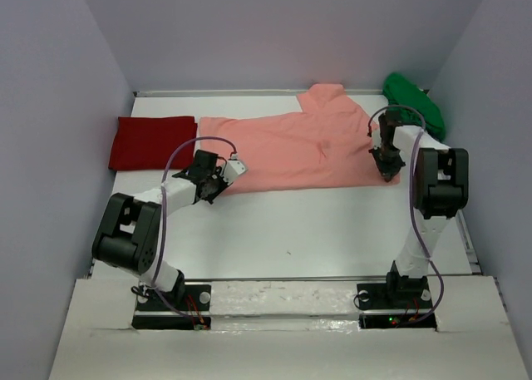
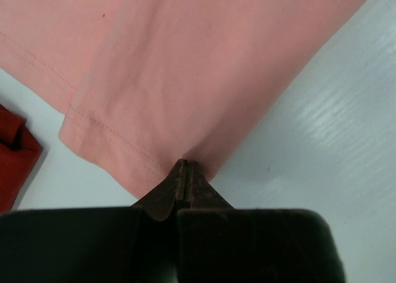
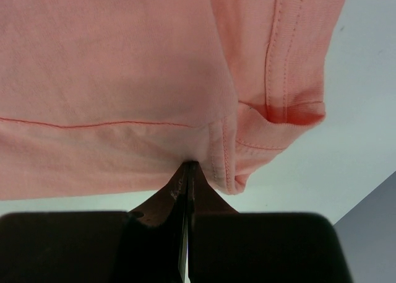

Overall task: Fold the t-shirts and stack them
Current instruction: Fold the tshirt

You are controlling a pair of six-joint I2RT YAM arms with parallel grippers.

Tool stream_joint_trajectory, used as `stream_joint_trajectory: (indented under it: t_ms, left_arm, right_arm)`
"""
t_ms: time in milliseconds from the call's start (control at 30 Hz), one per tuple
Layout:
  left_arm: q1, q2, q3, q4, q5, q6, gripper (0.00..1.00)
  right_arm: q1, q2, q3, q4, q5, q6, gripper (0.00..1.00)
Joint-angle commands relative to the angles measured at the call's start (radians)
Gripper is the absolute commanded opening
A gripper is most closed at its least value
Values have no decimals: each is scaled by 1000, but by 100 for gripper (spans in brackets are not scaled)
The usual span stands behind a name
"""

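The salmon-pink t-shirt (image 1: pixel 291 151) lies spread sideways across the back half of the table. My left gripper (image 1: pixel 224 180) is shut on its near left hem corner (image 2: pixel 154 153). My right gripper (image 1: pixel 387 170) is shut on its near right edge by a sleeve seam (image 3: pixel 210 147). The deep red t-shirt (image 1: pixel 152 141) lies folded at the far left; a bit of it shows in the left wrist view (image 2: pixel 15 153). The bright green t-shirt (image 1: pixel 413 101) is bunched at the far right corner.
The white table (image 1: pixel 316 230) is boxed in by grey walls at left, right and back. A white ledge runs along the near edge over the arm bases.
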Motion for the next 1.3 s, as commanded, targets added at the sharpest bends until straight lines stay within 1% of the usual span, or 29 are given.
stream_joint_trajectory:
  t_ms: [0,100,200,333,467,600,700,833,967,1133,1267]
  left_arm:
    - [4,-77,-44,-77,-35,38,0]
    - [4,-139,-79,-111,-41,53,0]
    - [4,-218,-108,-165,-17,67,0]
    - [4,-353,-131,-240,14,84,0]
    - [4,-458,-153,-295,23,90,0]
    - [4,-484,-142,-279,13,85,0]
    - [4,-460,-127,-217,12,73,0]
    - [6,-340,-104,-133,52,50,0]
    - [6,-245,-68,-36,66,26,0]
    - [6,-133,-18,16,59,10,0]
    - [6,-65,24,11,48,16,0]
  right_arm:
    - [0,-68,-113,7,26,-31,0]
    - [0,-136,-174,12,26,-45,0]
    - [0,-216,-247,12,29,-59,0]
    - [0,-314,-316,-16,25,-77,0]
    - [0,-416,-337,-34,23,-96,0]
    - [0,-452,-282,-37,0,-93,0]
    - [0,-431,-229,-37,-20,-79,0]
    - [0,-324,-137,-31,-21,-61,0]
    - [0,-228,-91,7,-17,-61,0]
    - [0,-122,-20,6,-12,-54,0]
    - [0,-75,6,6,-5,-65,0]
